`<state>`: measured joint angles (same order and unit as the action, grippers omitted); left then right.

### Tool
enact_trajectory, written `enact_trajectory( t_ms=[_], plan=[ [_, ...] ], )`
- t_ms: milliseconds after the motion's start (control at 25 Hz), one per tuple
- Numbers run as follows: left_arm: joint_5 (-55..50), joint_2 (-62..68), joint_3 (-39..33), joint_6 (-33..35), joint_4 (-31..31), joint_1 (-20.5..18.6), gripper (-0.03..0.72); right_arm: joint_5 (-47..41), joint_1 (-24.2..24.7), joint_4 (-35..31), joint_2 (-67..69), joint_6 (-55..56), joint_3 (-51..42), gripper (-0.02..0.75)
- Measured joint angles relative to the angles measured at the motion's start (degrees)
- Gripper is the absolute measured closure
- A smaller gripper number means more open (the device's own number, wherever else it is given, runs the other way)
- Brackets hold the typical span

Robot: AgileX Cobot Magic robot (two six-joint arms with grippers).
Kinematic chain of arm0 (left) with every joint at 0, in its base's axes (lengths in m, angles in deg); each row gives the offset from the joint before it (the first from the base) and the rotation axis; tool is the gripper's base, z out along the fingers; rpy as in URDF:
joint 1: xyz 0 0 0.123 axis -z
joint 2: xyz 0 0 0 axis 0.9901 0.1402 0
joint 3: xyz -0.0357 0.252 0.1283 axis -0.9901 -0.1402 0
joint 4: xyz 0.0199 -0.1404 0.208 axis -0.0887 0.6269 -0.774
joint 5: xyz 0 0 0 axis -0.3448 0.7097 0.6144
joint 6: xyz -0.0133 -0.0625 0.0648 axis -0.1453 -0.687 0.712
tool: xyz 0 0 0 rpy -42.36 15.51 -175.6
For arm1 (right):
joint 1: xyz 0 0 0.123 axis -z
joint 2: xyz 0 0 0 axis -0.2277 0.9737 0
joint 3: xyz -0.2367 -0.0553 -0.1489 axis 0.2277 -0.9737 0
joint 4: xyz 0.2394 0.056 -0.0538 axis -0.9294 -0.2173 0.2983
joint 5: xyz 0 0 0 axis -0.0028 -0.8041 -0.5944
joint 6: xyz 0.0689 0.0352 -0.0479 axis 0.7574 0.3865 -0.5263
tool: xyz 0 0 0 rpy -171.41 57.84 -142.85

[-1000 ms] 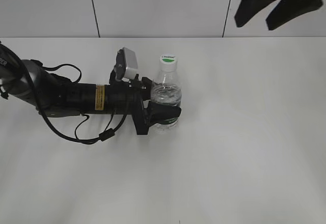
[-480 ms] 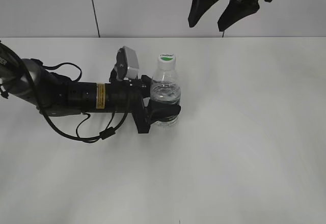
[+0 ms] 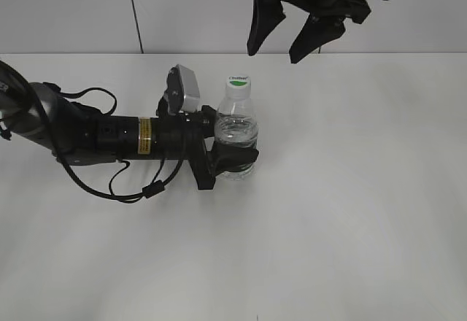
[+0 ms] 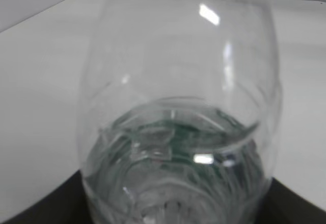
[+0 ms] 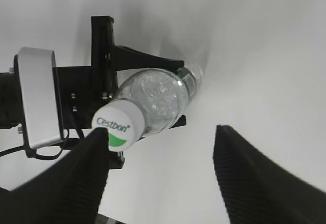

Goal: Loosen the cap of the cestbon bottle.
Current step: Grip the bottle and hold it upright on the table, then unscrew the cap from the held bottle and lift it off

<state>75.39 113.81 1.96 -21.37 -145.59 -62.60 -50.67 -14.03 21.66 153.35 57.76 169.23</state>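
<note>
The clear cestbon bottle [image 3: 237, 133] stands upright on the white table, its white cap [image 3: 239, 82] with a green mark on top. My left gripper [image 3: 235, 162] comes in from the left and is shut on the bottle's lower body. The bottle fills the left wrist view [image 4: 178, 112], with water inside. My right gripper [image 3: 286, 38] hangs open and empty, high above the table, up and to the right of the cap. In the right wrist view the cap [image 5: 118, 123] sits beside the left finger, and the open jaws [image 5: 163, 175] are above it.
The white table [image 3: 350, 190] stretches around the bottle. A grey wall with dark seams [image 3: 131, 7] stands behind it. My left arm and its cables [image 3: 95, 142] lie across the left part of the table.
My right gripper has moved left from the upper right corner to a spot nearer above the bottle. The left gripper has barely moved the bottle.
</note>
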Motion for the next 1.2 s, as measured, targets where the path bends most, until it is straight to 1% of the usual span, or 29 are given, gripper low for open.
enact_trajectory(
  t_ms=[440,1200],
  plan=[
    [-1.15,-0.3,0.0,1.12,0.28,0.0,0.27,-0.02,-2.18,-2.68,3.87,0.17,0.06,0.248],
    [-1.59,-0.36,0.06,1.12,0.62,0.0,0.27,-0.07,-3.5,-2.91,4.57,-1.48,0.18,0.248]
  ],
)
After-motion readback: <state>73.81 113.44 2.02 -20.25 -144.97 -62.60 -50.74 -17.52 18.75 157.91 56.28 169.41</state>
